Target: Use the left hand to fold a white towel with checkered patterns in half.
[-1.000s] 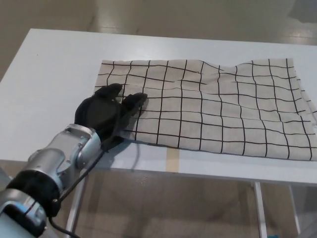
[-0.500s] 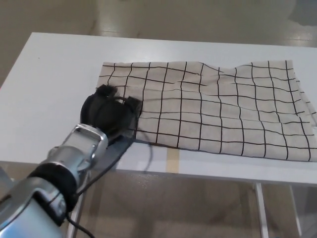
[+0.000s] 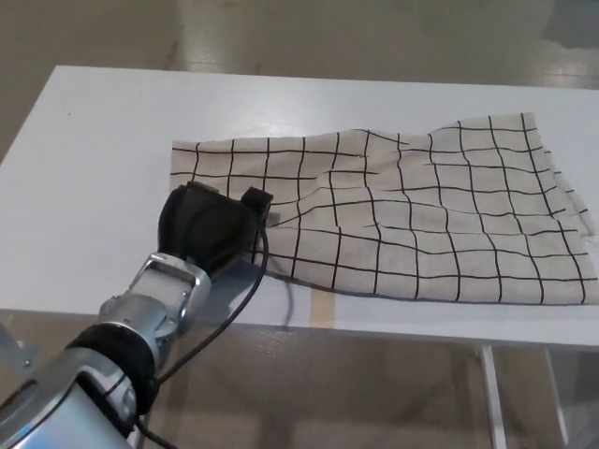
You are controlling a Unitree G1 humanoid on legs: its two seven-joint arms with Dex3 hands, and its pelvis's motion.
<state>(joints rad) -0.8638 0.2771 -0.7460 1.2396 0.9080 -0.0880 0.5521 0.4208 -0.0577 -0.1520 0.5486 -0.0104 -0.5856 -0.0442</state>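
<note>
Gripping the checkered towel's [image 3: 402, 210] near-left corner, the left hand [image 3: 211, 227] has its fingers closed on cloth spreading rightward across the white tabletop [image 3: 84, 178].

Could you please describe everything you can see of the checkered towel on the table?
The checkered towel is off-white woven cloth with a thin black grid. It lies spread across the white table, reaching toward the right edge, already folded over. It is rumpled, with a raised ridge near the middle top, and the right edge shows stacked layers. The left robot hand is closed on its near left corner, which is bunched and slightly raised.
</note>
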